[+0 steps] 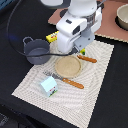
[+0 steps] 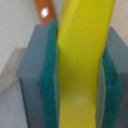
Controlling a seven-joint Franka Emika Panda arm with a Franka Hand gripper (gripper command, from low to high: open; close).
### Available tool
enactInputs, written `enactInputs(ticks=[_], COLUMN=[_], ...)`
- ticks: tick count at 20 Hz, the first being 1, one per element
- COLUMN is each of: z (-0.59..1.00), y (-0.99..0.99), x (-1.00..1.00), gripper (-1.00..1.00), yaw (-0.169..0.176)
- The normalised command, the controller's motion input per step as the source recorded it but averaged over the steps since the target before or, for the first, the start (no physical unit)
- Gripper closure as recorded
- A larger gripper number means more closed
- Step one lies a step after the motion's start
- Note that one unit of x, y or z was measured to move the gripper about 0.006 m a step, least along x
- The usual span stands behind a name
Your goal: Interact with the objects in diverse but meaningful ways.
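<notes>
Now, my gripper (image 2: 80, 70): clenched on the banana (image 2: 82, 55)
Pads (image 2: 49, 75): 2, pressing the banana's sides
Pot (image 1: 36, 51): beside the placemat (image 1: 97, 82)

No text, label, brand, number or sign can be read in either view. The milk carton (image 1: 48, 86) at the lower left of the exterior view shows pale-blue and white patches, with small red and green ones at its base, too small and blurred to make out any print. The yellow packet (image 1: 52, 36) at the upper centre-left is likewise too small to tell any lettering. In the wrist view the yellow banana (image 2: 82, 60) fills the middle of the frame with a plain, unmarked surface.
</notes>
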Motion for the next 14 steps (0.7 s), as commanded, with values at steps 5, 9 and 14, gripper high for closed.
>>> enactInputs(ticks=[5, 9, 14], z=[-0.24, -0.22, 0.17], y=[-0.4, -0.08, 0.06], x=[0.06, -0.12, -0.11], gripper=[1.0, -1.0, -1.0], yaw=[-0.016, 0.004, 0.057])
